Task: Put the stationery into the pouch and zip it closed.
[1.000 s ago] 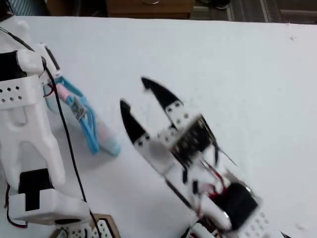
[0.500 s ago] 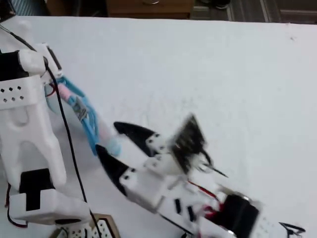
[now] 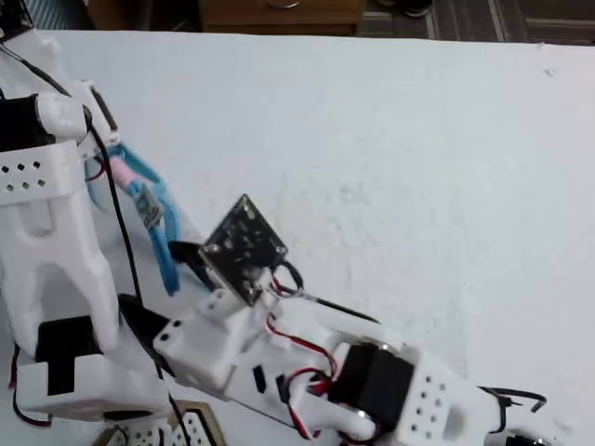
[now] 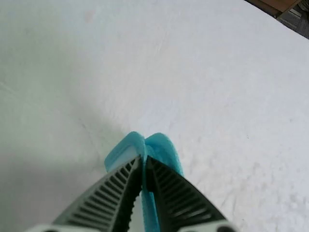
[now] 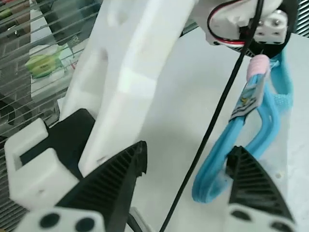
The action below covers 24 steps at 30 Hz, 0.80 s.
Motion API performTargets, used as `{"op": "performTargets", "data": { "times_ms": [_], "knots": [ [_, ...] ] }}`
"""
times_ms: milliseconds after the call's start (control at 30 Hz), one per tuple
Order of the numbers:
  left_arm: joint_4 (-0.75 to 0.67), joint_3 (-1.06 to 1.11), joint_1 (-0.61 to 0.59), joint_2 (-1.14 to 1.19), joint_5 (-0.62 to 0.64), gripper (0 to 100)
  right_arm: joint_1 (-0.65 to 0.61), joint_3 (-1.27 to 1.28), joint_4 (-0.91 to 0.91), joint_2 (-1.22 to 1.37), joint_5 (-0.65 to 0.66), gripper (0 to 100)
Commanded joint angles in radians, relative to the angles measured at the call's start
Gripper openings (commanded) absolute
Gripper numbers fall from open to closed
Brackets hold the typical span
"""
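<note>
With the left gripper [image 4: 143,162] pinching the pouch [image 4: 164,147] by its rim at the table's [image 3: 418,139] left side, ease the wide-open right gripper [image 5: 188,150] over its free end. Close only once 2 fingers [image 5: 116,174] straddle it, clear of the cable [image 5: 217,121].

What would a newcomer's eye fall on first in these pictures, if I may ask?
The blue pouch at the left side of the white table, pinched by the shut left gripper. Next, the right gripper, open beside the pouch's free end.
</note>
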Motion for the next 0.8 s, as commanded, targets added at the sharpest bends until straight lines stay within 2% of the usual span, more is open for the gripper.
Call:
{"op": "performTargets", "data": {
  "times_ms": [0, 133, 267, 433, 667, 767],
  "knots": [
    [0.017, 0.04, 0.027, 0.045, 0.008, 2, -0.002, -0.038, -0.038, 0.036, 0.003, 25.3],
    [0.017, 0.04, 0.027, 0.045, 0.008, 2, 0.005, -0.038, -0.044, 0.061, 0.003, 16.6],
    [0.017, 0.04, 0.027, 0.045, 0.008, 2, 0.054, -0.037, -0.073, 0.059, 0.005, 1.5],
    [0.017, 0.04, 0.027, 0.045, 0.008, 2, 0.116, -0.04, -0.051, 0.059, 0.005, 1.5],
    [0.017, 0.04, 0.027, 0.045, 0.008, 2, 0.119, -0.043, -0.03, 0.05, 0.005, 1.7],
    [0.017, 0.04, 0.025, 0.045, 0.008, 2, 0.12, -0.077, 0.035, 0.028, 0.025, 1.7]
  ]
}}
